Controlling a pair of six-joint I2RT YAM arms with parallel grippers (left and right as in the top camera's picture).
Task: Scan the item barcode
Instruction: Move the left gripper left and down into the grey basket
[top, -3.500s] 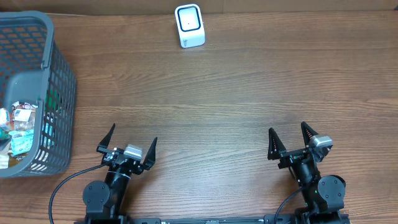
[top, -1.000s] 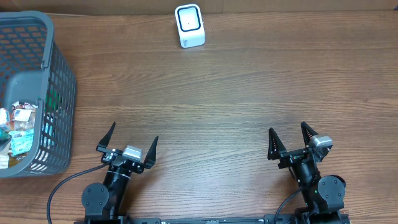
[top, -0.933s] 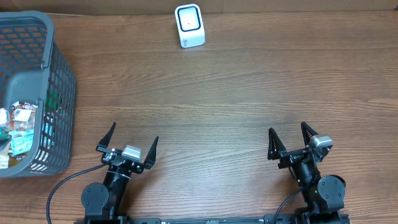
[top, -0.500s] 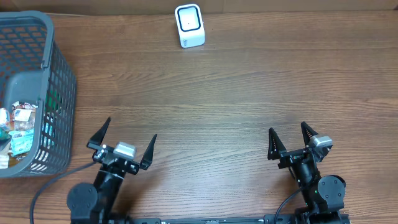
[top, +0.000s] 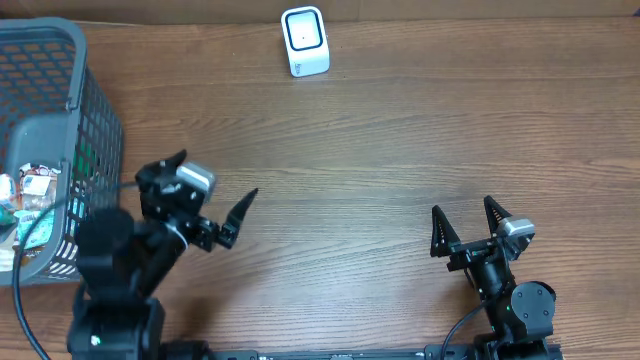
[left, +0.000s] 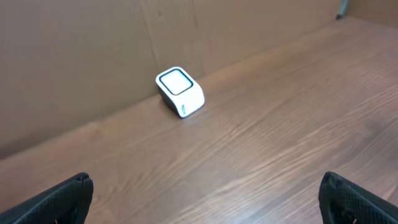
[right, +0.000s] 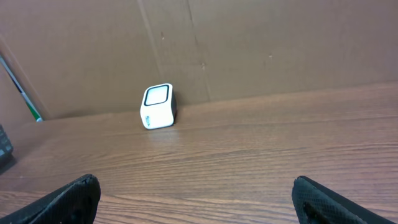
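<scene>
Fingers of the left gripper stand wide apart with nothing between them. It hangs over bare wood on the robot's side of the scanner, offset to the left, next to the basket. The right gripper is spread just as wide and also empty, low at the near edge, well apart from the scanner and to its right.

In each wrist view only the 2 dark fingertips show in the bottom corners, with wood grain between them.

The overhead view shows the grey mesh basket, far left of the scanner, with several printed packets lying inside it. These are the items to be scanned, and neither wrist camera sees them.

The wrist views show the brown cardboard wall standing right behind the scanner, and the scanner's sloped top window with its dark border. The right wrist view also catches a thin rod with a green end, left of the scanner.

The scanner is white, standing at the far edge of the table. A small greenish mark on its front is too small to read. The print on the packets is also illegible.
</scene>
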